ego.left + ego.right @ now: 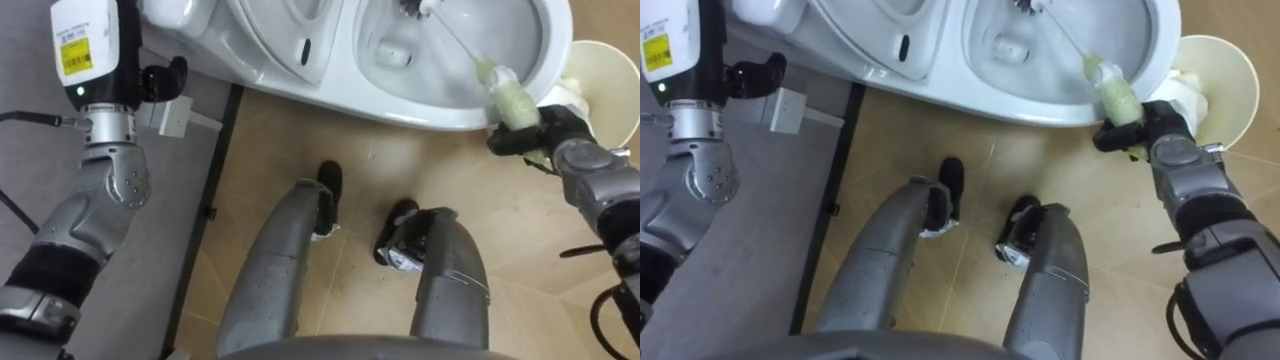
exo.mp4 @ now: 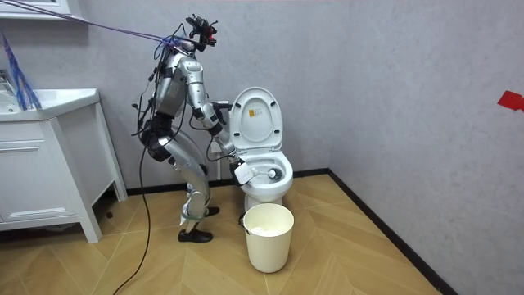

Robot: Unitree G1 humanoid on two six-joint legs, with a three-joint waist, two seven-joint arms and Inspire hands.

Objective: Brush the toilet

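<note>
**Right hand clamped on the brush, bristles low in the bowl.**
The right hand (image 1: 535,135) has its dark fingers wrapped round the pale green grip of the thin-shafted toilet brush (image 1: 505,95), just outside the near rim of the white ceramic toilet bowl (image 1: 400,100). From this hand the brush's long axis runs forward and to the robot's left, across the rim and down to the dark bristle head (image 1: 420,8), which lies against the inner basin. The coming stroke therefore appears to call for travel along or around that axis. The left hand (image 1: 165,78) shows by the grey wall, well apart from the brush; whether its fingers are curled cannot be told. A cream round plastic bin (image 2: 268,238) stands just beside the bowl.
</note>
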